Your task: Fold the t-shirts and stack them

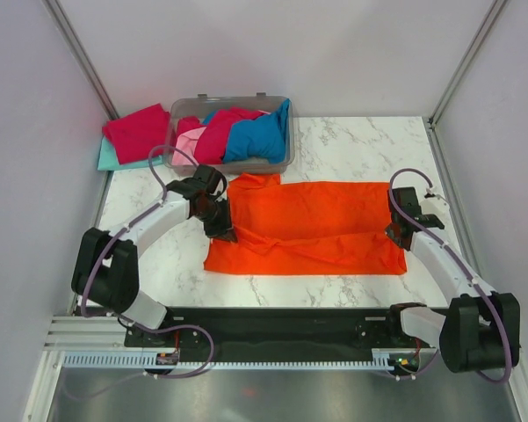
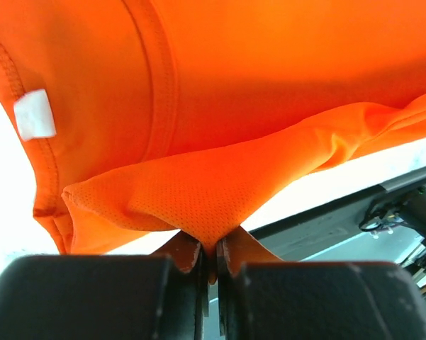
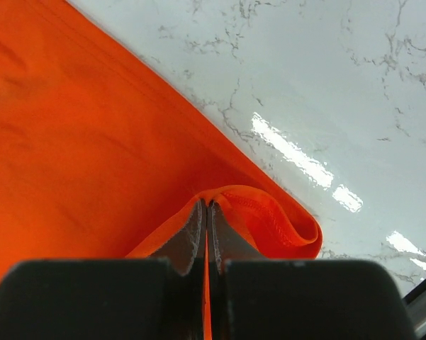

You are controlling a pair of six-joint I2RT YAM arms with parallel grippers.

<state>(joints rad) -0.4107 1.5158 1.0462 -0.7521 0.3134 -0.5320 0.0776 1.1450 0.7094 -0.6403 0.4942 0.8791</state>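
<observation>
The bright orange t-shirt (image 1: 312,227) lies spread across the middle of the marble table, its near half folded lengthwise. My left gripper (image 1: 221,230) is shut on a pinch of the shirt's left edge, seen in the left wrist view (image 2: 211,244) with cloth (image 2: 220,92) draped above the jaws and a white label (image 2: 34,115). My right gripper (image 1: 395,232) is shut on the shirt's right hem, seen in the right wrist view (image 3: 207,207) with the hem (image 3: 283,219) curled beside the fingers. Red, blue and pink shirts (image 1: 237,132) fill the bin.
The clear grey plastic bin (image 1: 285,163) stands at the back, left of centre. A crimson shirt (image 1: 136,130) lies on a teal one (image 1: 110,158) at the back left. White walls enclose the table. A black rail (image 1: 281,318) runs along the near edge.
</observation>
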